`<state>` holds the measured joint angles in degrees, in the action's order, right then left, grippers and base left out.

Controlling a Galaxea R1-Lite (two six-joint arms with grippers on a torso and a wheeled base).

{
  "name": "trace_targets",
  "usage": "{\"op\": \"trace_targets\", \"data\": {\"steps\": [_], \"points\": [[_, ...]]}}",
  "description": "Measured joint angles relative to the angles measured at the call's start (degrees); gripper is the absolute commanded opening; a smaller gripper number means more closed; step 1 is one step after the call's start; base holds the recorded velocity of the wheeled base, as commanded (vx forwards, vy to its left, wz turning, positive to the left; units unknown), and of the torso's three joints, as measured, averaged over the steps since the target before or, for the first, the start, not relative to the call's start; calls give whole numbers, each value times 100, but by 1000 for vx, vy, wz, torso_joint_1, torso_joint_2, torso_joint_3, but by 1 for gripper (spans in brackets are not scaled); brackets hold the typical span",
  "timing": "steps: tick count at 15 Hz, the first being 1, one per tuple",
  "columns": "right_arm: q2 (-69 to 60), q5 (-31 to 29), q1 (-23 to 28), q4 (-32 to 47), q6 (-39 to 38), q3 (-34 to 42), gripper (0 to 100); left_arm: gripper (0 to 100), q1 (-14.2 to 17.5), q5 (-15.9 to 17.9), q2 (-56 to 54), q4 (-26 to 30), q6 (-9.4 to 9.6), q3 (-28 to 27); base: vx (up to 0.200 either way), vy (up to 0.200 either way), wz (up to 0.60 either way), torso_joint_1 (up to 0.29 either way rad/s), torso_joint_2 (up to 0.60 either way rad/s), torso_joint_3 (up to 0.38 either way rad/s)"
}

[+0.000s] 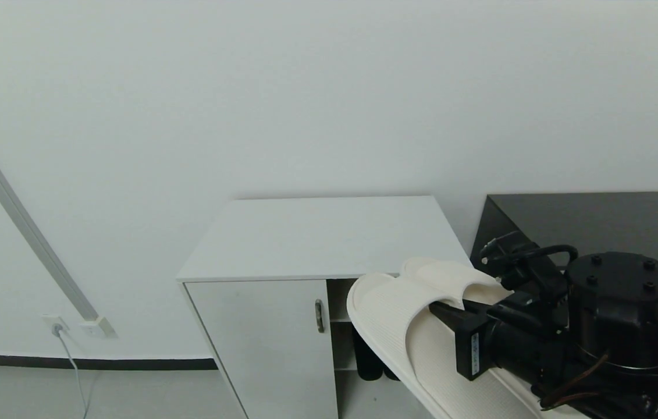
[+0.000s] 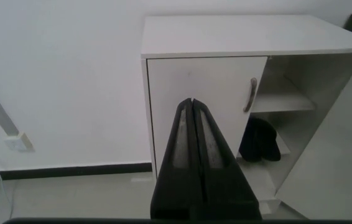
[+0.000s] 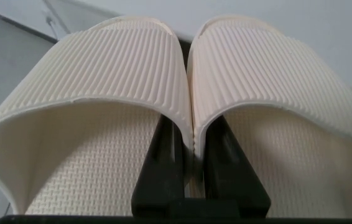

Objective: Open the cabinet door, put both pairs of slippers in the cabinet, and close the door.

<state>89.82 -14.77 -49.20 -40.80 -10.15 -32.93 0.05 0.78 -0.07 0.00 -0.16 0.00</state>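
The right pincer [image 3: 191,138] is clamped on the pair of cream slippers [image 3: 126,74]. Its fingers pinch the two inner edges together under the straps, and the toes point away from it. Beyond the toes stands the white cabinet [image 1: 317,238], open on the side nearer this pincer, with a pair of black slippers [image 2: 260,140] on a lower shelf. The left pincer [image 2: 192,104] is fully closed and holds nothing, facing the closed door [image 2: 194,74] with the handle [image 2: 249,94] off to one side.
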Motion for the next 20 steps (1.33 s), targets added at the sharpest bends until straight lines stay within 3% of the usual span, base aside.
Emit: {"op": "trace_targets", "data": {"steps": [13, 20], "points": [[21, 5, -2, -17, 190, 156, 0, 0, 0, -7, 0, 0, -16, 0, 0, 0, 0, -4, 8, 5], [32, 17, -41, -26, 190, 212, 0, 0, 2, -7, 0, 0, -9, 0, 0, 0, 0, -165, 389, 218]]}}
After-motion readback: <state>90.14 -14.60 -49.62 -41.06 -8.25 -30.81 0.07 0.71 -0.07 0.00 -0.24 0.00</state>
